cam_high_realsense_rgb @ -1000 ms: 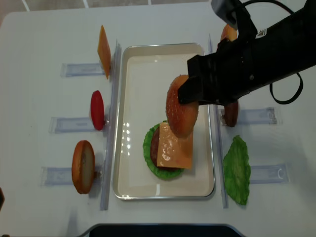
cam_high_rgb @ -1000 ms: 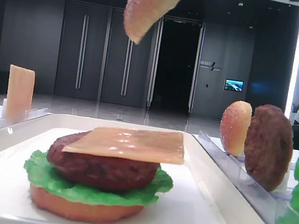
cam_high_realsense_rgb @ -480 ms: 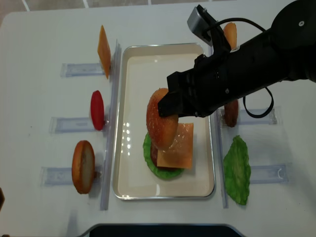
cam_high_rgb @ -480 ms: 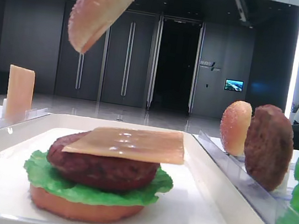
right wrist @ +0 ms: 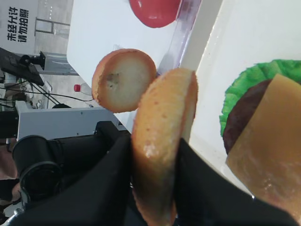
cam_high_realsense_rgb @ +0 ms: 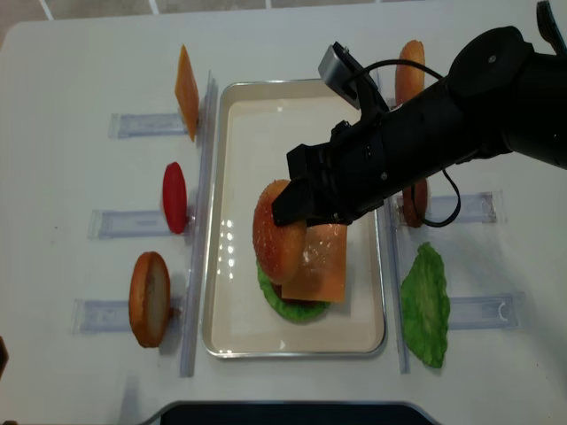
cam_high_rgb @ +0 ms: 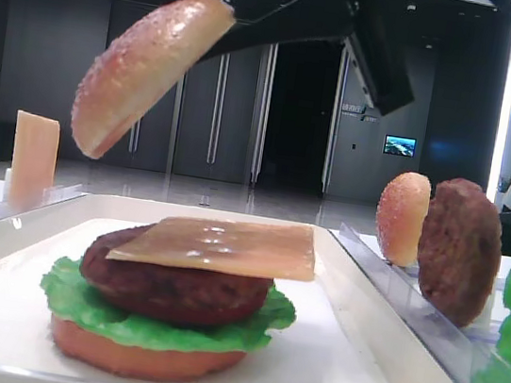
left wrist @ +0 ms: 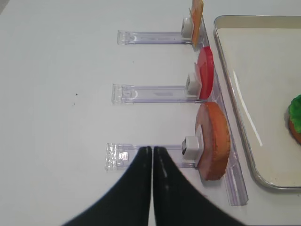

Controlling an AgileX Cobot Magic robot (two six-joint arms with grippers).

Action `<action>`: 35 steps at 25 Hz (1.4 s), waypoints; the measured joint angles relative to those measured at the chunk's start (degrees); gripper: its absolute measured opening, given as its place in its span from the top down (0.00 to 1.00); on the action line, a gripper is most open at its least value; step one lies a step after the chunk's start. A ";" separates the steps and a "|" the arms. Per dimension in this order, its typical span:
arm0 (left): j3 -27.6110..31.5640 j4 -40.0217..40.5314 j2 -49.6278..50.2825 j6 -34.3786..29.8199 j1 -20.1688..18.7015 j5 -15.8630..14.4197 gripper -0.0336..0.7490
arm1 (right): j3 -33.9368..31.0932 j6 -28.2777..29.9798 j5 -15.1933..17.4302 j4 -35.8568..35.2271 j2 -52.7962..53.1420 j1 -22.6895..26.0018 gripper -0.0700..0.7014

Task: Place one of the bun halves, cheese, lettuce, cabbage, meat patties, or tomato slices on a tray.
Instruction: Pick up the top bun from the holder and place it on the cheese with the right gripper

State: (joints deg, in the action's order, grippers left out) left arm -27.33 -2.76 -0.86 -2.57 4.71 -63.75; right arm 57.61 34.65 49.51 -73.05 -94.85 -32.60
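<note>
My right gripper [right wrist: 154, 159] is shut on a speckled bun half [cam_high_realsense_rgb: 276, 232], gripping it by its edge. The bun half [cam_high_rgb: 144, 66] hangs tilted in the air above the left side of the stack on the white tray [cam_high_realsense_rgb: 266, 133]. That stack is a cheese slice [cam_high_rgb: 220, 244] on a meat patty [cam_high_rgb: 175, 290] on lettuce [cam_high_rgb: 160, 326] on a flat bun base. My left gripper [left wrist: 152, 149] is shut and empty over the table, left of a rack with a bun disc [left wrist: 214, 141].
Clear racks flank the tray. On the left stand a cheese slice [cam_high_realsense_rgb: 185, 80], a red tomato slice [cam_high_realsense_rgb: 174, 197] and a bun disc [cam_high_realsense_rgb: 149, 298]. On the right are another bun half [cam_high_realsense_rgb: 407, 71], a patty [cam_high_realsense_rgb: 413, 204] and a lettuce leaf [cam_high_realsense_rgb: 425, 305].
My right arm has carried the bun half leftward and downward, from over the tray's right side to above the stack's left edge. The left gripper has stayed still.
</note>
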 joint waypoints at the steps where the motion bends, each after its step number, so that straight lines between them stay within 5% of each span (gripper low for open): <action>1: 0.00 0.00 0.00 0.00 0.00 0.00 0.96 | 0.00 0.63 0.18 -0.38 -0.53 0.00 0.62; 35: 0.00 0.00 0.00 0.00 0.00 0.00 0.96 | 0.00 4.19 -0.07 -1.29 -6.46 0.57 0.62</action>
State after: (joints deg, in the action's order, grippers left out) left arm -27.33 -2.76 -0.86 -2.57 4.71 -63.75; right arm 57.61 38.84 49.43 -74.34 -101.30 -32.03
